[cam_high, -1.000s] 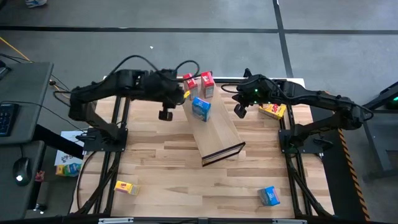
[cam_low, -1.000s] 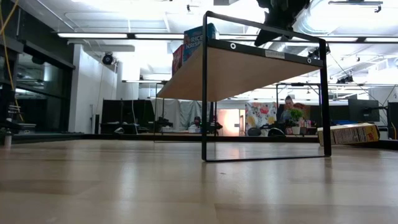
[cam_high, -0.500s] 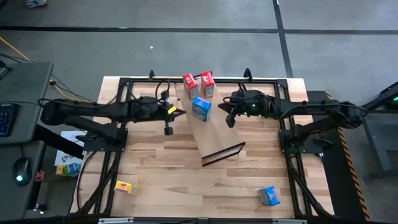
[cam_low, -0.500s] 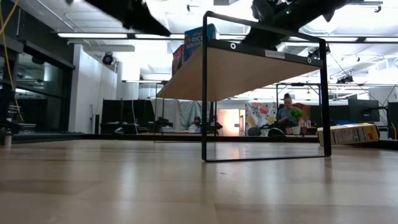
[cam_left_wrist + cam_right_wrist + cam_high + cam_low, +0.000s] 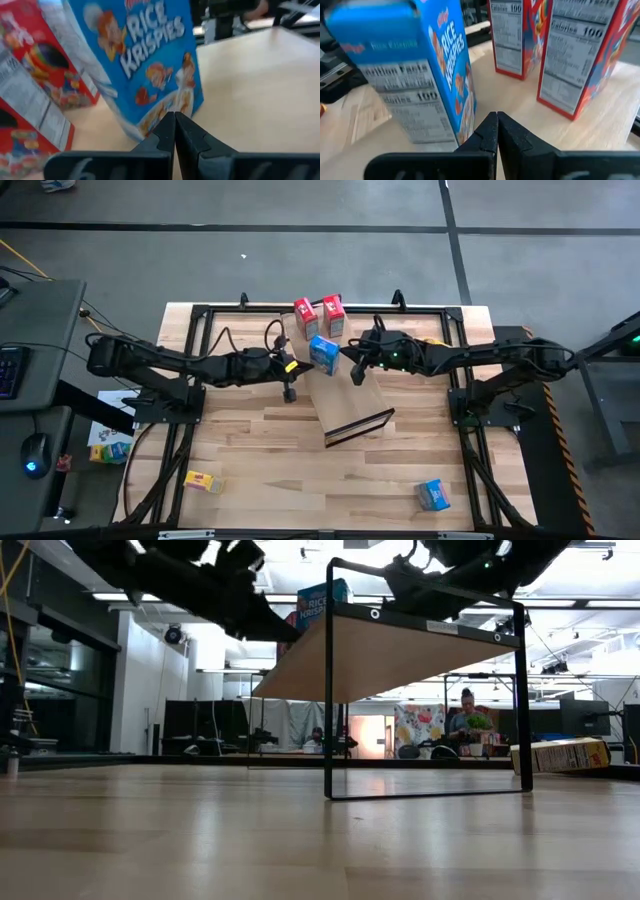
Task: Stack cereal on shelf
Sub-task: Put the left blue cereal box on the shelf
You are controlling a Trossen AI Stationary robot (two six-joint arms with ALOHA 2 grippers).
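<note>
The shelf [image 5: 352, 398] is a light-wood panel on a thin dark frame [image 5: 330, 690], standing on the table. A blue Rice Krispies box [image 5: 322, 353] stands upright on it. Two red boxes [image 5: 305, 313] [image 5: 333, 315] stand at its far end. My left gripper [image 5: 298, 366] is shut, and its tips [image 5: 175, 116] are at the blue box's lower front corner. My right gripper [image 5: 351, 366] is shut, and its tips [image 5: 496, 115] are by the blue box's [image 5: 420, 75] lower edge on the other side. The red boxes also show in the right wrist view [image 5: 580, 55]. My left gripper's shut fingertips stand level at the lower corner of the blue box's front [image 5: 160, 107], coming from the table's left; I cannot tell whether they touch it. My right gripper's shut fingertips stand level beside the box's bottom edge [image 5: 465, 132], coming from the right; I cannot tell whether they touch it.
A yellow box [image 5: 203, 479] lies on the table near the front left, and a blue box [image 5: 433, 495] near the front right. Another yellow box [image 5: 560, 754] lies on the table to the right of the shelf. The table's dark frame rails [image 5: 190, 360] run along both sides.
Both arms have stretched out and come down to the level of the shelf's top. My left gripper has gone toward the table's right edge up to the blue box, and my right gripper toward the left edge up to it. The boxes and the shelf have stayed in place.
</note>
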